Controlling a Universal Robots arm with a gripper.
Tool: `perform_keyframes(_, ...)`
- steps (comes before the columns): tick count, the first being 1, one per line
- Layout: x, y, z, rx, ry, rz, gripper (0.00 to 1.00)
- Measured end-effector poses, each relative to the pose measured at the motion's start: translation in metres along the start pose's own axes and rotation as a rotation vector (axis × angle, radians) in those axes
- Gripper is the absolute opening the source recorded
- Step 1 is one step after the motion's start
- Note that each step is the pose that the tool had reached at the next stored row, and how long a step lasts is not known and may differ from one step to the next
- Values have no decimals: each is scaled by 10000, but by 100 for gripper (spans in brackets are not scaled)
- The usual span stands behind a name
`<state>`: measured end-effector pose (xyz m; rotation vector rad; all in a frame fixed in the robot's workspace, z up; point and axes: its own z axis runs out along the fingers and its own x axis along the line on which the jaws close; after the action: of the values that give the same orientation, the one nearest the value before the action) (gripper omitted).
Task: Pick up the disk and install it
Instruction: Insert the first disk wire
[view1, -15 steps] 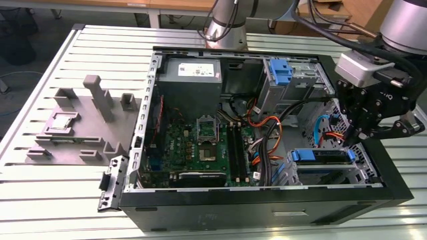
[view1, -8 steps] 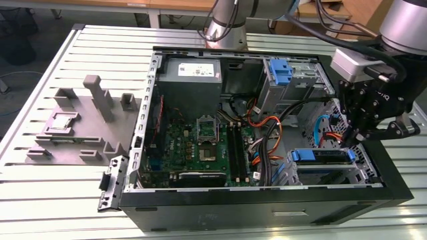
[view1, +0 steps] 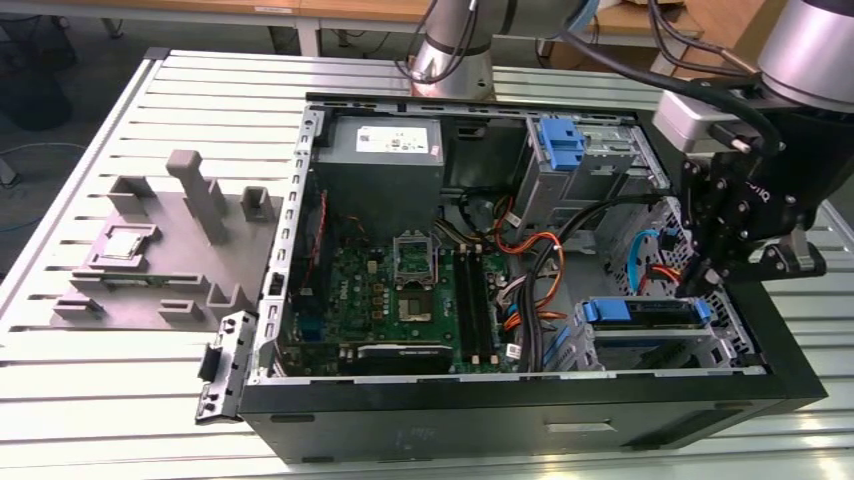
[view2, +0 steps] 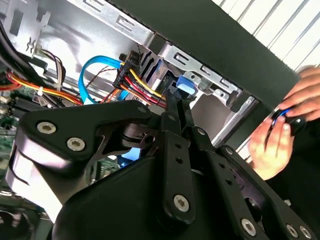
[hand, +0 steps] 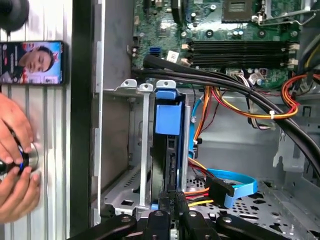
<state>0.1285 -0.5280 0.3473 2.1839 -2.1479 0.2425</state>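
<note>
The gripper (hand: 170, 200), its fingers drawn close together on the near end of the disk (hand: 169, 150), is at the blue-bracketed drive seated edge-on in the metal drive cage (view1: 641, 330) at the exterior view's right, near corner of the open computer case (view1: 534, 400). Judging from this, installation is under way and the drive looks nearly home; the next move calls for a straight, gentle push clear of the orange and blue cables (hand: 235, 182). A person's hands (hand: 15, 165) rest on the table just outside the case.

The matte black end effector (view2: 180, 107) has flat linkage fingers (view2: 176, 165) pinned by silver screws; above it, a silver-grey tubular arm (view1: 814, 50) trails black cables (view1: 641, 65).
</note>
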Motion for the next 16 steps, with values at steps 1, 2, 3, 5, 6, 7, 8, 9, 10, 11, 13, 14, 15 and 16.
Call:
perform_keyframes(1, -1, 0, 3, -8, 4, 54, 16)
perform_keyframes(2, -2, 2, 6, -10, 3, 71, 16)
perform_keyframes(3, -2, 2, 11, -10, -10, 71, 16)
perform_keyframes(5, -1, 9, 21, -10, -139, 82, 16)
perform_keyframes(6, 3, 11, 24, -10, -232, 87, 16)
perform_keyframes(7, 9, 13, 28, -8, -326, 92, 16)
perform_keyframes(8, 18, 15, 34, -8, -371, 95, 16)
perform_keyframes(9, 26, 15, 41, -8, -378, 96, 16)
perform_keyframes(10, 33, 16, 48, -8, -379, 96, 16)
perform_keyframes(11, 36, 17, 55, -9, -380, 98, 16)
perform_keyframes(13, 38, 18, 70, -9, -390, 103, 16)
perform_keyframes(14, 37, 19, 77, -9, -412, 107, 16)
perform_keyframes(15, 36, 19, 85, -9, -442, 113, 16)
perform_keyframes(16, 34, 20, 93, -11, -463, 123, 16)
